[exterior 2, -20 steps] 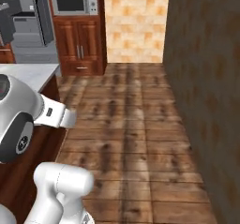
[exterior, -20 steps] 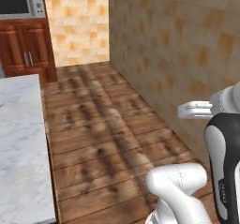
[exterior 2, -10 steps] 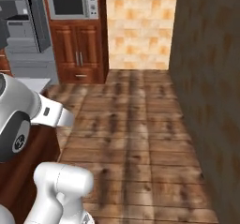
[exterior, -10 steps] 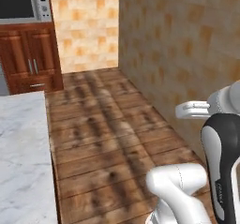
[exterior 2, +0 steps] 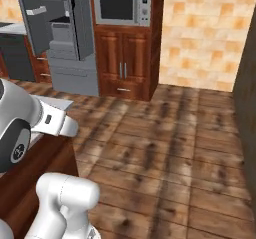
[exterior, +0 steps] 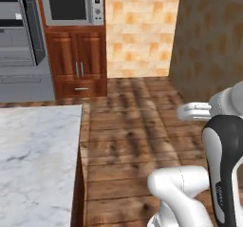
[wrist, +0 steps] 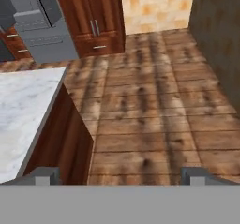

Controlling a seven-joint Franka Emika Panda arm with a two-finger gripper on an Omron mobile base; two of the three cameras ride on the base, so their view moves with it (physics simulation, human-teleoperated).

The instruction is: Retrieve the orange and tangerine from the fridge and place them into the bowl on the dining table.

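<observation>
Kitchen with a wood plank floor, tan tiled back wall and a dark side wall. Pincer is seen wide open, empty, tips well apart, aimed over bare floor. Fridge is found far ahead and to the left of the pincer, door swung open, shelves visible; fruit inside cannot be made out. Wooden cabinet with microwave sits just right of the fridge. Marble surface, judged to be the dining table, lies close on the pincer's left; no bowl is seen on the visible part. Task progress judged early: nothing is held, no fruit fetched. Left: fridge approach, two picks, two drops into the bowl.
</observation>
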